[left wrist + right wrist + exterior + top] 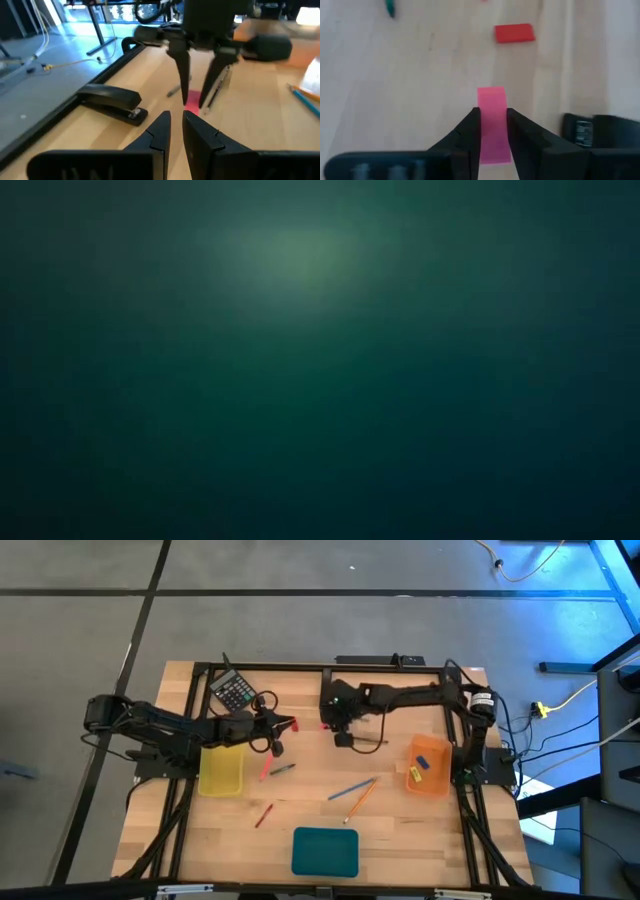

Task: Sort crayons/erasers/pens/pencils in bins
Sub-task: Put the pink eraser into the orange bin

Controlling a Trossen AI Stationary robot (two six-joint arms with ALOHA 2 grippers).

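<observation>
My right gripper (493, 117) (330, 727) hangs over the middle of the table, shut on a pink eraser (491, 102). A red eraser (515, 33) lies flat on the wood just ahead of it. My left gripper (175, 122) (283, 726) faces the right one from the table's left, shut and empty. The yellow bin (221, 770), the orange bin (428, 765) with small pieces inside, and the teal bin (325, 851) stand on the table. Long pens or pencils (352, 788) and a short crayon (263, 815) lie loose between them. The low view is dark. My right gripper pinches the pink eraser's two long sides (493, 131) between its two fingers. The eraser's free end (491, 96) sticks out past the fingertips. The fingers (186, 80) slant down from above, and the eraser hangs clear of the table.
A black calculator (233, 690) lies at the far left behind the left arm. A black stapler (112, 102) rests beside the table's black frame rail. More sticks (272, 768) lie next to the yellow bin. Bare wood shows between the teal bin and the orange bin.
</observation>
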